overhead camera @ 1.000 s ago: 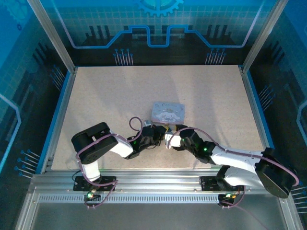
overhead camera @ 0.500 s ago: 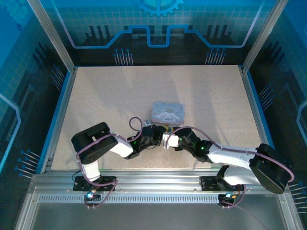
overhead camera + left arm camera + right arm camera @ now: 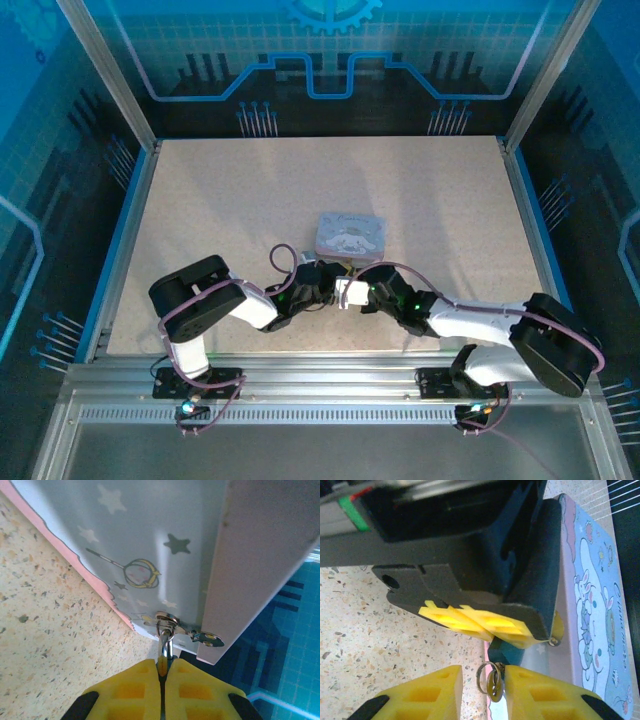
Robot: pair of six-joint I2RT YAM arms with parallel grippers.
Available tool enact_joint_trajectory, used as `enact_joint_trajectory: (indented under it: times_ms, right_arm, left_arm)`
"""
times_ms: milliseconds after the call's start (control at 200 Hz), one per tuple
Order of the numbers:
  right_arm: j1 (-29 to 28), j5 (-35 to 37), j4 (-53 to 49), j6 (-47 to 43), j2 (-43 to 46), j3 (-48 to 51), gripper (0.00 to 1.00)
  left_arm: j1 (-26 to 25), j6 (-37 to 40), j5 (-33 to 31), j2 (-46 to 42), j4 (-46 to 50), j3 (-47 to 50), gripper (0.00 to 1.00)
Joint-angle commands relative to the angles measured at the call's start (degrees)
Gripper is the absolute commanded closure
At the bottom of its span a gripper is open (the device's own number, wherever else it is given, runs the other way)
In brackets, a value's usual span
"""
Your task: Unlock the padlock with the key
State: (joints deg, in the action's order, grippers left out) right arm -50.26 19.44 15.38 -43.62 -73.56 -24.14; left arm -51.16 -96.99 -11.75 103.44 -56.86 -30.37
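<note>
Top external: one tin (image 3: 349, 233), two end effectors—left (image 3: 162, 672) clamped on padlock (image 3: 165, 647), right (image 3: 482, 682) apart.

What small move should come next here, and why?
Probably close the right hand on the key hanging in the gap between its fingers, then turn it. The left hand is shut on the padlock at the tin's hasp, steadying it.

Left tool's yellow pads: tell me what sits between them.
The left tool is shut on the padlock: its silver shackle runs up from between the pads into the tin's hasp. The padlock's body is covered by the pads.
</note>
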Motion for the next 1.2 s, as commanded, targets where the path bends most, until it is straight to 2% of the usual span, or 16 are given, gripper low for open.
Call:
enact_joint_trajectory:
  times_ms: [0,280,470,805,930,1195]
  right_arm:
    - [-0.8,1.4,2.7,-0.3,-0.7,-1.6,0.75]
    - [-0.8,5.5,5.6,0.1,-2.3,-1.4,0.85]
    - [-0.8,7.4,5.9,3.5,-1.4,-2.5,1.0]
    - [-1.7,5.6,1.5,16.9,-0.1,-5.0,1.0]
    - [-2.1,3.9,-3.3,20.2,-0.2,-7.8,1.0]
    - [-1.4,0.2,-3.9,31.2,-0.4,-9.0,1.0]
  left_arm:
    - [0.4,0.4,0.6,0.0,-3.1,-0.3,0.96]
    - [0.3,0.4,0.7,0.0,-3.0,-0.5,0.96]
    - [0.4,0.3,0.6,-0.4,-2.9,-0.3,0.96]
    - [0.6,0.8,0.5,-1.0,-2.2,0.0,0.96]
    - [0.6,0.8,0.5,-1.0,-2.2,-0.2,0.96]
    - [0.6,0.9,0.4,-1.1,-2.2,0.1,0.96]
